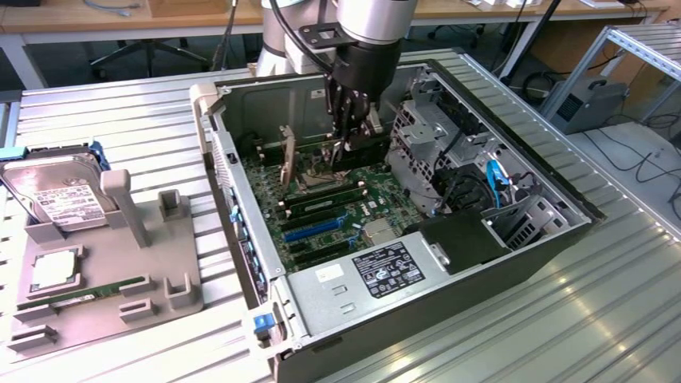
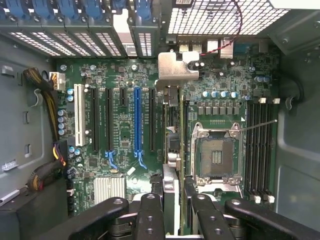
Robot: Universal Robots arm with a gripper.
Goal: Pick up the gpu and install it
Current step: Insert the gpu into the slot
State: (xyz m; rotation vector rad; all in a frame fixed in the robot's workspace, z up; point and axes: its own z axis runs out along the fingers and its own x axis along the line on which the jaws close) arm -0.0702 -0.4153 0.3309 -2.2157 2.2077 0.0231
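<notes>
Ribbed metal worktop (image 1: 127,120) bore the open computer case (image 1: 511,271); inside, the pincer (image 2: 172,202) clenched the thin black silver-bracketed gpu (image 2: 175,67), apparently not yet seated.

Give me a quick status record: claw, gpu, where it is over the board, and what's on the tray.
claw: shut on the gpu, reaching down into the open computer case
gpu: held edge-on to the wrist camera, silver bracket toward the case's rear slot covers
position: over the motherboard, between the blue slot and the CPU socket
seated: cannot tell
tray: outside the case on the exterior view's left, holding a hard drive
</notes>
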